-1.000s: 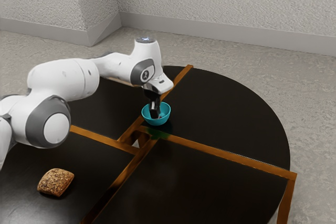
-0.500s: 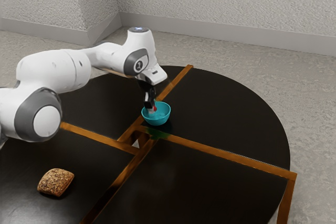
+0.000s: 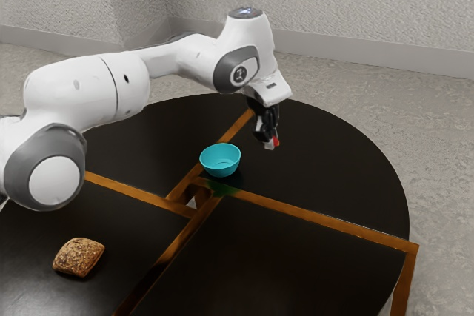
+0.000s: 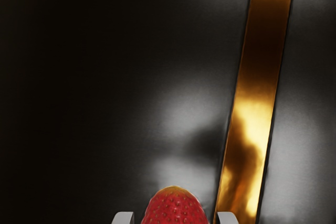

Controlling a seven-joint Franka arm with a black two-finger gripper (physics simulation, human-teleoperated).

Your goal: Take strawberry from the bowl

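Note:
My gripper (image 3: 271, 144) is in the air above the dark round table, past the bowl toward the exterior view's right, shut on the red strawberry (image 3: 276, 140). In the wrist view the strawberry (image 4: 175, 207) sits at the lower edge, between the two pale fingertips of my gripper (image 4: 175, 219), one on each side of it. The turquoise bowl (image 3: 221, 160) stands upright on the table, apart from the gripper, with no fruit visible inside.
A brown seeded bread piece (image 3: 78, 257) lies on the table (image 3: 326, 175) toward the exterior view's lower left. Orange-brown wooden strips (image 3: 311, 216) cross the tabletop, with a small gap at their crossing near the bowl.
My gripper has risen out of the bowl with the strawberry and moved past it toward the exterior view's right. The bowl and bread stayed where they were.

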